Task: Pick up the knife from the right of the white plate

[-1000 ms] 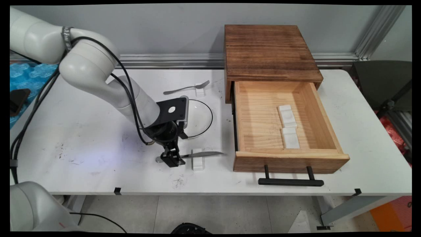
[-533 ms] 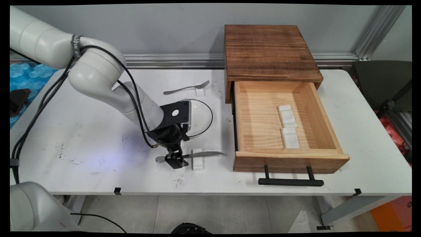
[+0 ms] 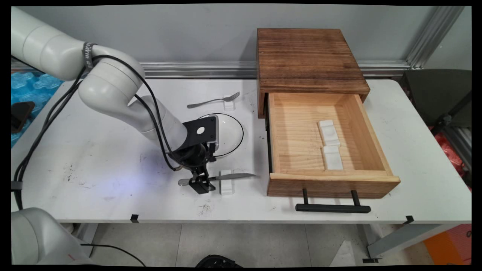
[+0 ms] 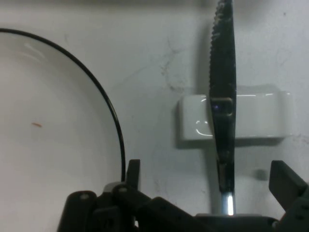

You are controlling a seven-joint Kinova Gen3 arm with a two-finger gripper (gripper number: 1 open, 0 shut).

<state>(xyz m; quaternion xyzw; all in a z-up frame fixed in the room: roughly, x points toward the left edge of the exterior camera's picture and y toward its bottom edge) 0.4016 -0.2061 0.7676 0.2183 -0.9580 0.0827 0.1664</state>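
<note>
Gripper point(image 3: 200, 185) sits low at the table point(image 3: 94, 150), fingers point(image 4: 286, 183) spread wide either side of the knife point(image 3: 226, 176) handle, not clamped. Knife lies across a small white rest point(image 3: 226, 182), blade pointing toward the open wooden drawer point(image 3: 324, 143). White plate point(image 3: 229, 133) just behind the gripper; fork point(image 3: 214, 100) on its own rest farther back.

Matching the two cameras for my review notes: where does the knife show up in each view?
Main view: the knife lies near the table's front edge, left of the drawer, across a small white rest.
Hand view: it runs from top to bottom right of centre, between the hand's fingers, which stand apart.
Shared landmark: the white rest under the blade, with the plate beside it.
</note>
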